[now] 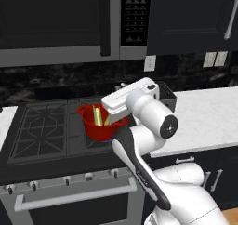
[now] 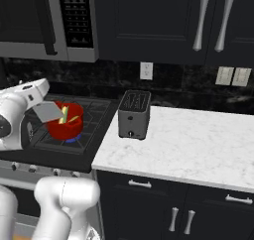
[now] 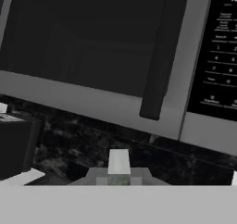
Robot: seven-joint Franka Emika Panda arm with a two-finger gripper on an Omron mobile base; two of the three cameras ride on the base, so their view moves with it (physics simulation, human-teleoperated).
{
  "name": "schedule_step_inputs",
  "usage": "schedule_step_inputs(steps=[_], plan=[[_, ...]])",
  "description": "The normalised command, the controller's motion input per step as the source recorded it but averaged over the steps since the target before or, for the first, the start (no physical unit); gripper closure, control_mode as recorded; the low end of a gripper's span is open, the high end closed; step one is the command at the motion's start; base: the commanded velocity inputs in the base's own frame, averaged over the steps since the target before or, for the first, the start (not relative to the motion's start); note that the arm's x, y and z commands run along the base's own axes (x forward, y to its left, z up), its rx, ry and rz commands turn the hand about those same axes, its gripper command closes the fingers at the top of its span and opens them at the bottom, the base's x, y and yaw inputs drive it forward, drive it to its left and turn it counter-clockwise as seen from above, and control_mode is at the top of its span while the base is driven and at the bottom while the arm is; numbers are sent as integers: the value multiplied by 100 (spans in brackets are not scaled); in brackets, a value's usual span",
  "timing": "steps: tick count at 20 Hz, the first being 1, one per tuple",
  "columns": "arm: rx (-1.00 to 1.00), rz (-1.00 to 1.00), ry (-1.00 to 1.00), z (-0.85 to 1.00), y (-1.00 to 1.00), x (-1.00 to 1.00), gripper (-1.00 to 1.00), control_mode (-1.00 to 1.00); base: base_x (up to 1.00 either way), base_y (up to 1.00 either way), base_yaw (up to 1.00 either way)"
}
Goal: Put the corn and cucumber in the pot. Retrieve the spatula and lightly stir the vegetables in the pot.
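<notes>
Nearest the base, the white arm bends up and forward over the stove, its hand hanging above the right rim of the pot. The fingers are pressed together; a pale, narrow piece rises between them in the hand view, possibly the spatula, though that view is too poor to be sure what it is.

The pot sits on a front-right burner, bright red, with a loop handle showing at its left rim. Inside it the corn stands tilted as a pale-yellow stick, and the cucumber leans just beside it, light green; the two cross near the pot's middle in the right base view.

Right of the stove, a dark toaster stands on the white marble counter. Beyond, a microwave hangs over the stove against the black backsplash.
</notes>
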Motion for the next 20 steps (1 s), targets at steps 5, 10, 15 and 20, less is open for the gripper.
schedule_step_inputs(steps=[5, 10, 15, 20], plan=[[-7, 4, 0, -28, 32, 82, 100, -100, 0, 0, 0], [-6, 4, 0, -33, 23, 78, 100, -100, 0, 0, 0], [-6, 4, 0, -31, 8, 61, 100, -100, 0, 0, 0], [-3, 5, 0, -24, 1, 36, 100, -100, 0, 0, 0]])
